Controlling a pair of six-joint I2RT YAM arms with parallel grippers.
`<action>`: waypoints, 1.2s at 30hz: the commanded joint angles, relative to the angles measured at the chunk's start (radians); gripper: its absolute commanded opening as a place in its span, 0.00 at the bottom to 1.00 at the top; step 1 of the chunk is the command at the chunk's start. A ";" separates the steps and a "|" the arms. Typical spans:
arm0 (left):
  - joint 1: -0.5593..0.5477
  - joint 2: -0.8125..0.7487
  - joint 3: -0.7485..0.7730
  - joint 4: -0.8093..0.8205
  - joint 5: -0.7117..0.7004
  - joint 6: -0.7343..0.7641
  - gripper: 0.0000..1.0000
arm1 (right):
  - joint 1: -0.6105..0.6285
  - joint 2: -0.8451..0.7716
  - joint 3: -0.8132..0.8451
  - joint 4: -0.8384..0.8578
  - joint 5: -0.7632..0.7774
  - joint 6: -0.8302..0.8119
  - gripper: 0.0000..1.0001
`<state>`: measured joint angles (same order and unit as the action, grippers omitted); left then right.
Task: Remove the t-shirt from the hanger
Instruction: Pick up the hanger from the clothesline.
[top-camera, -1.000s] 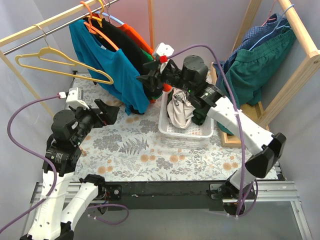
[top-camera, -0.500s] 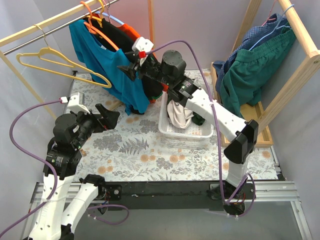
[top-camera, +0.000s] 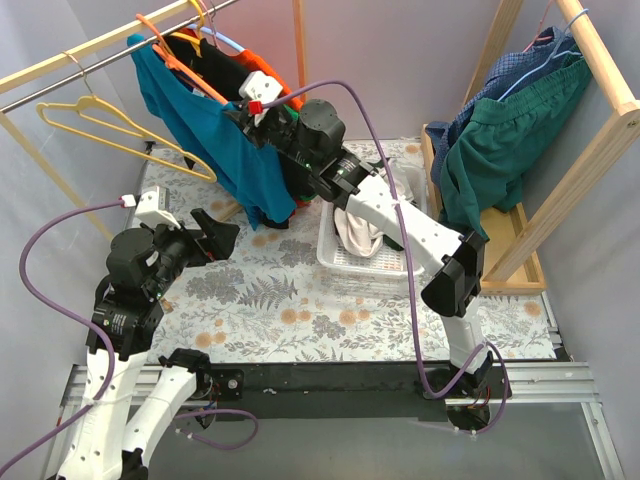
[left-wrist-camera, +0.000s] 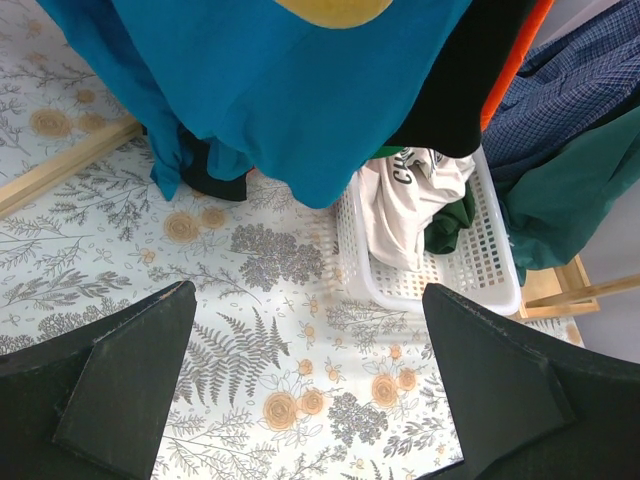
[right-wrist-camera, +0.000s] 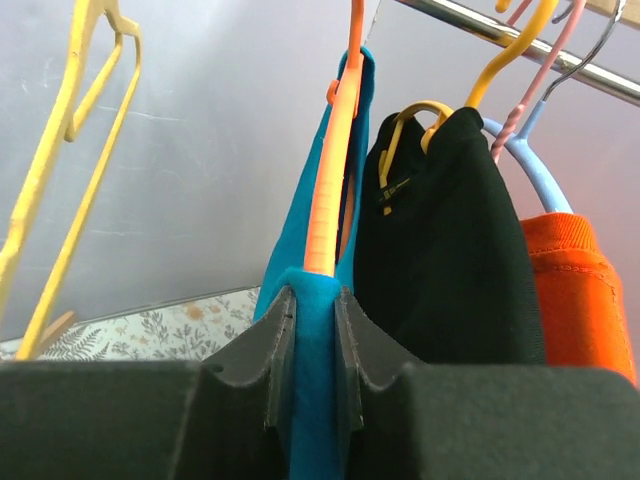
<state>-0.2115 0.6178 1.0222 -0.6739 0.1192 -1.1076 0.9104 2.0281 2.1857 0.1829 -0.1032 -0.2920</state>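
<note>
One blue t-shirt (top-camera: 215, 140) hangs long-axis-down from the rail (top-camera: 60, 75) over the table's (top-camera: 300, 320) far left corner. It looks soft, light and limp, and is best taken at the shoulder. On its orange hanger (right-wrist-camera: 330, 170) the right gripper (right-wrist-camera: 315, 300) pinches the shoulder fabric, while the left gripper (left-wrist-camera: 308, 292) hangs spread wide, holding nothing.

The left arm (top-camera: 130, 300) and right arm (top-camera: 400, 215) have white links, black joints and purple cables (top-camera: 340, 85).

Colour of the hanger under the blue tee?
It's an orange hanger, carrying the blue t-shirt. Clearest in the right wrist view.
</note>
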 joint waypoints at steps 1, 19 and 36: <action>0.000 -0.009 -0.008 -0.013 -0.003 0.009 0.98 | 0.031 0.007 0.058 -0.011 0.054 -0.065 0.01; 0.000 -0.023 -0.016 -0.016 0.002 0.002 0.98 | 0.077 -0.054 0.057 0.259 0.221 0.050 0.01; 0.000 -0.038 -0.017 -0.024 0.003 -0.004 0.98 | 0.122 -0.241 -0.136 0.402 0.232 0.027 0.01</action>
<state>-0.2115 0.5915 1.0077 -0.6819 0.1196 -1.1084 1.0172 1.9015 2.0575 0.3744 0.1097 -0.2512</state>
